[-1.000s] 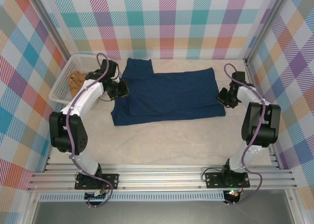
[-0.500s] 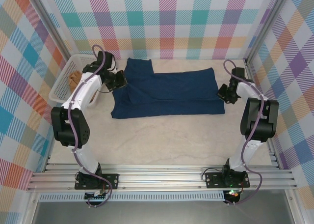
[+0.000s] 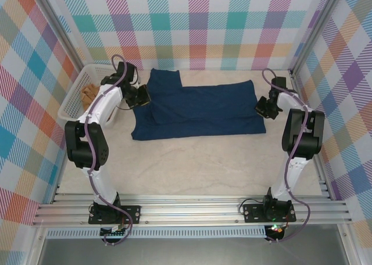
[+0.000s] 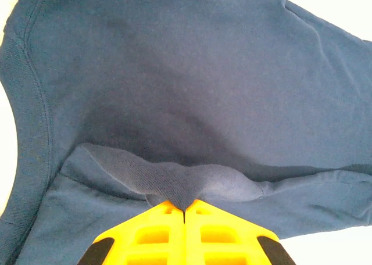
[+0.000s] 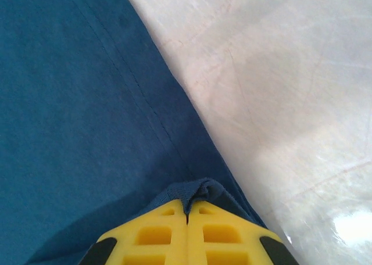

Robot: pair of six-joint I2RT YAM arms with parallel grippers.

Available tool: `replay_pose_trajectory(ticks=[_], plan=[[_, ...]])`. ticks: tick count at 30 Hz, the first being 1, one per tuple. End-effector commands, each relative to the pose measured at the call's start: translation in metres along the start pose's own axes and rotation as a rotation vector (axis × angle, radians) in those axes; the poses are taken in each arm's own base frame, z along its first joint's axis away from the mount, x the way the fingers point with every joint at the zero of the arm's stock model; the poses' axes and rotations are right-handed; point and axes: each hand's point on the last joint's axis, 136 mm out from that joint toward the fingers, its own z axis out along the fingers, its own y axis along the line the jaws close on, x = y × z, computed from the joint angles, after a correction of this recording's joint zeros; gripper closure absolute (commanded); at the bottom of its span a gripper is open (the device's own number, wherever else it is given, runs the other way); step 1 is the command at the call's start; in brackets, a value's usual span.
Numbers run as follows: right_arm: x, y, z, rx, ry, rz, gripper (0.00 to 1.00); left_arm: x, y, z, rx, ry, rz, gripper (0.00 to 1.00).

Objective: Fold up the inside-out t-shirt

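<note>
The inside-out t-shirt (image 3: 197,109) is dark navy and lies partly folded across the far half of the table, one sleeve sticking up at the back left. At its left edge, my left gripper (image 3: 143,97) is shut on a pinched ridge of navy cloth (image 4: 174,186) that rises between the yellow fingers (image 4: 157,230). My right gripper (image 3: 261,107) is shut on the shirt's right hem (image 5: 195,192), where the fabric bunches between its yellow fingers (image 5: 218,233). The shirt (image 5: 81,114) spreads to the left of that hem.
A white basket (image 3: 74,96) stands at the far left and holds a tan-orange cloth (image 3: 89,93). Checked walls close the table on three sides. Bare pale tabletop (image 3: 197,166) lies between the shirt and the arm bases.
Both grippers have moved toward the back of the table, drawing the shirt's near edge back a little. The folded shirt now looks narrower front to back.
</note>
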Motion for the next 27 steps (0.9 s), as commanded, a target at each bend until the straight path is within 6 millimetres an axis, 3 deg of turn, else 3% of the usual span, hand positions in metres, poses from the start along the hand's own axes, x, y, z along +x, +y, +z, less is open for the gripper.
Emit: replay_pose_trajectory(ticks=[1,5,10,14,19,23,27], plan=[[-0.001,0.006,0.005,-0.006,0.017,-0.027,1.0,-0.013,0.004,-0.002,-0.01,-0.03,0.01,1.0],[-0.003,0.003,0.011,0.008,0.022,-0.031,0.99,-0.017,0.007,0.005,-0.024,-0.027,0.007,1.0],[-0.007,0.005,0.005,0.011,0.009,-0.045,0.85,-0.027,0.007,0.017,-0.027,-0.032,0.002,1.0],[-0.013,0.008,-0.014,0.009,-0.036,-0.064,0.76,-0.042,0.007,0.036,-0.033,-0.041,-0.009,1.0],[-0.011,0.024,-0.044,-0.062,-0.092,-0.081,0.67,-0.071,0.013,0.073,-0.075,-0.07,-0.024,0.96],[0.007,0.041,-0.061,-0.11,-0.109,-0.123,0.62,-0.097,0.015,0.098,-0.1,-0.096,-0.035,0.72],[0.036,0.076,-0.079,-0.194,-0.139,-0.273,0.56,-0.111,-0.004,0.083,-0.057,-0.118,-0.009,0.51]])
